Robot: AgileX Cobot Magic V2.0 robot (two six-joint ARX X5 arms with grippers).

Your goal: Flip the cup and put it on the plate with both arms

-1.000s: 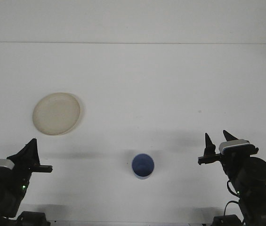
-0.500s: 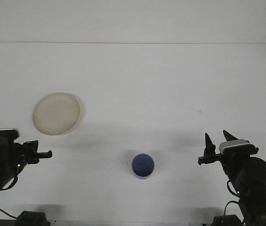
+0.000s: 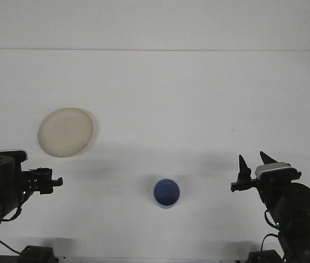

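- The white table [image 3: 160, 93] fills nearly the whole frame, bare apart from two task things and the two arms at the bottom corners.
- The plate [image 3: 66, 131], pale and round, lies flat in the left half of the frame, a little above mid-height, well apart from everything else.
- The right gripper [image 3: 252, 163] sits in the lower right; its two dark pointed fingers stand apart and point up the frame, so it is open and holds nothing.
- The left gripper [image 3: 53, 181] is in the lower left, turned so that it points toward the right of the frame; from this angle I cannot tell how its fingers stand.
- The cup [image 3: 167, 193], small and blue, stands in the lower middle of the frame with its mouth upward, so its long axis runs straight up from the table; the inside shows as a blue circle.
- The relation that matters: the cup lies between the two grippers at about their height in the frame, to the left of the right gripper and to the right of the left one, touching neither.
- The right gripper looks the nearer of the two, but the left one is in motion, so I judge the left the likelier to reach first, moving right across the frame; the plate lies on the far side, up and left of the cup.
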